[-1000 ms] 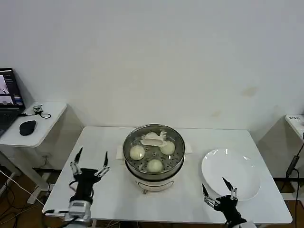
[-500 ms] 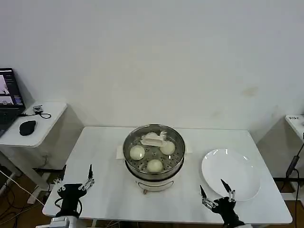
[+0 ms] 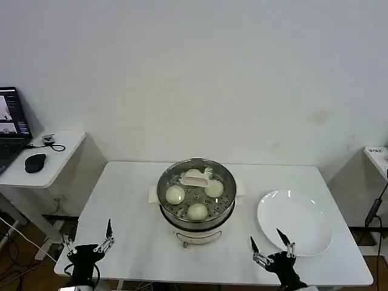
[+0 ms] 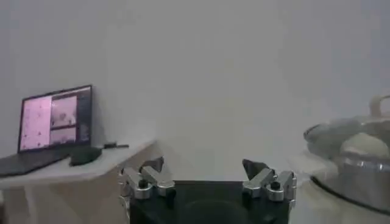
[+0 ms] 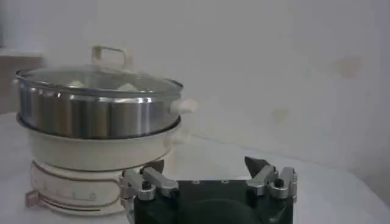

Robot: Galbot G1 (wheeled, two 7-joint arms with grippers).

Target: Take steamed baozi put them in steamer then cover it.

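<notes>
The steamer, a shiny steel pot on a white base, stands mid-table with its glass lid on top. Through the lid I see three cream-white baozi on the perforated tray; a fourth is partly hidden by the lid handle. In the right wrist view the covered steamer sits close ahead. My left gripper hangs open at the table's front left corner, holding nothing. My right gripper is open at the front edge, just before the white plate. Both open grippers, left and right, show in their wrist views.
A side table at the left carries a laptop and a black mouse. Another small table edge shows at the far right. The plate is bare. Open tabletop lies left and in front of the steamer.
The left gripper has drawn back and down toward the table's front edge; the right one has barely moved. The steamer, lid and plate have not moved.
</notes>
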